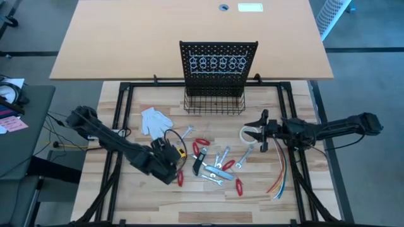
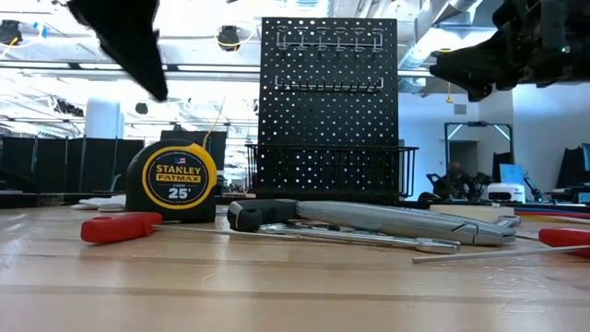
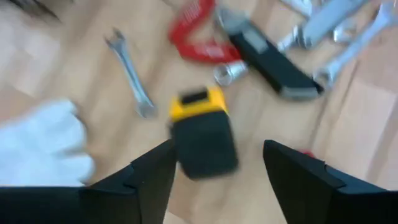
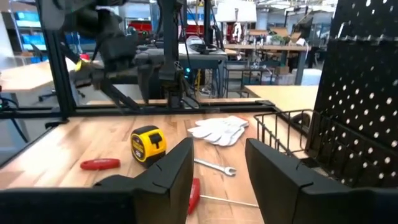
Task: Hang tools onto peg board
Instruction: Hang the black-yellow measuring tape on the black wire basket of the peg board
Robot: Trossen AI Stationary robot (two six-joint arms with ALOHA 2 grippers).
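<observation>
Tools (image 1: 218, 165): slim silver wrenches and red-handled screwdrivers lie scattered flat on the wooden tabletop (image 1: 139, 192), in front of the peg board and well apart from it. None hangs on a hook. One silver wrench (image 3: 130, 81) lies on its own near the white glove (image 1: 154, 120); a black-handled tool (image 2: 369, 219) lies among the wrenches in the middle of the cluster. A red handle (image 2: 120, 226) rests on the wood close to the low camera.

Peg board (image 1: 218, 63): black perforated panel, upright at the far side of the work surface, with a row of pale ring hooks (image 1: 218, 63) across it and a black wire basket (image 1: 214, 104) at its foot.

Tape measure (image 2: 171, 180): yellow and black, standing on the wood just beside the tool cluster, on the left arm's side.

Left gripper (image 3: 214, 168): hangs directly above the tape measure, fingers apart, nothing between them.

Right gripper (image 4: 217, 168): held above the table on the right of the tool cluster, near a white ring-shaped item (image 1: 247, 134); fingers apart, nothing held.

Bundle of coloured wires (image 1: 279, 173): lies on the wood below the right arm.
</observation>
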